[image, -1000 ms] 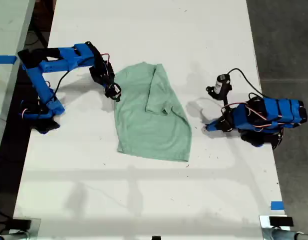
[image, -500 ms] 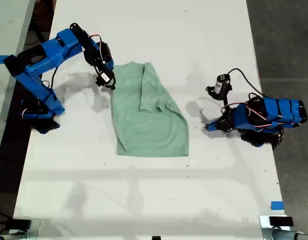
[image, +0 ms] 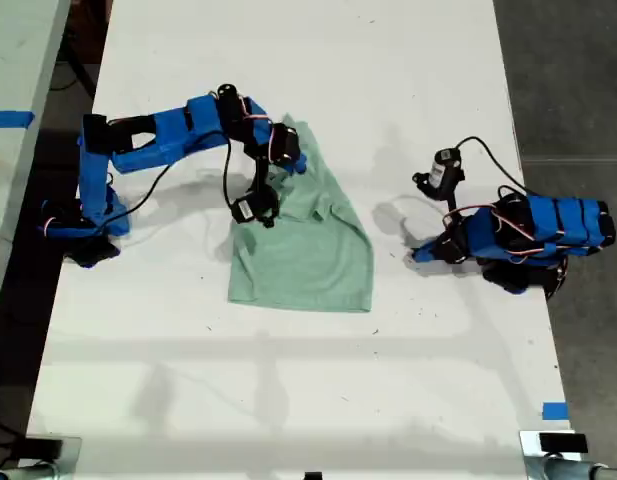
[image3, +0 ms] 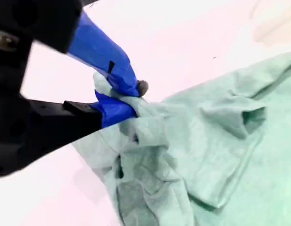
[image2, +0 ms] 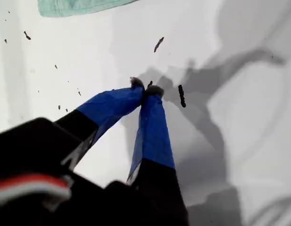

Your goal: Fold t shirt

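Plainly unlabelled, the t shirt (image3: 216,155) is clenched by my second pincer (image3: 128,96); my first pincer (image2: 145,89) is closed, empty.

The t shirt (image: 306,250) is a small, pale mint-green, short-sleeved cloth garment, soft and wrinkled, lying on the white surface just left of the exterior view's centre. Its lower part spreads flat toward the frame's bottom, with a straight hem. Its upper part is bunched and partly folded over itself. In the second wrist view the t shirt (image3: 202,155) shows a crumpled ridge of fabric pulled up, with one short sleeve opening lying on top.
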You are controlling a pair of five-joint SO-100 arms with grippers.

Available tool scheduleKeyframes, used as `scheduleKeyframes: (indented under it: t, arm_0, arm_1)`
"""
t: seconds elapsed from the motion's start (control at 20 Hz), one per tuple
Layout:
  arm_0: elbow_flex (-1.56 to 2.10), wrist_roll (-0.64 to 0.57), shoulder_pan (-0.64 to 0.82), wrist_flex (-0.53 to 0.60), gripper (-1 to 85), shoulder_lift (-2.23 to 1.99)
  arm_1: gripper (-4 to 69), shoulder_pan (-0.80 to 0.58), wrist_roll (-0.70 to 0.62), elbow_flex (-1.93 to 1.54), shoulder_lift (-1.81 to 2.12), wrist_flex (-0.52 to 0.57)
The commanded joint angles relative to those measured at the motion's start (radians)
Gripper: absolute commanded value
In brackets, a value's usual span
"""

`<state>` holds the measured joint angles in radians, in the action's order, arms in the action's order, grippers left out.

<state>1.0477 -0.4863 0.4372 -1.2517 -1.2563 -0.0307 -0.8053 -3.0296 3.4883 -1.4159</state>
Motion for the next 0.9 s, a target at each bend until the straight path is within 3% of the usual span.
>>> scheduleKeyframes:
  t: [0.0, 0.1, 0.2, 0.25, 0.4, 0.7, 0.85]
  arm_0:
    - [-0.072, 0.037, -0.095, 0.069, -0.2, 0.021]
    - [-0.072, 0.06, -0.138, 0.092, 1.6, 0.075]
    - [-0.071, 0.092, -0.153, 0.095, 15.1, 0.166]
    - [-0.071, 0.103, -0.15, 0.092, 17.8, 0.202]
    - [-0.069, 0.106, -0.124, 0.064, 18.4, 0.195]
    - [0.006, 0.106, 0.021, -0.189, 16.7, -0.138]
    - [0.127, 0.126, 0.06, -0.233, 15.1, -0.396]
  arm_1:
    - [2.1, 0.002, -0.014, -0.057, 0.012, 0.029]
    - [2.1, 0.002, -0.014, -0.057, 0.012, 0.029]
    - [2.1, 0.002, -0.014, -0.057, 0.012, 0.029]
    - [2.1, 0.002, -0.014, -0.057, 0.012, 0.029]
    - [2.1, 0.002, -0.014, -0.057, 0.012, 0.029]
    - [2.1, 0.002, -0.014, -0.057, 0.014, 0.029]
    - [2.1, 0.002, -0.014, -0.057, 0.014, 0.029]
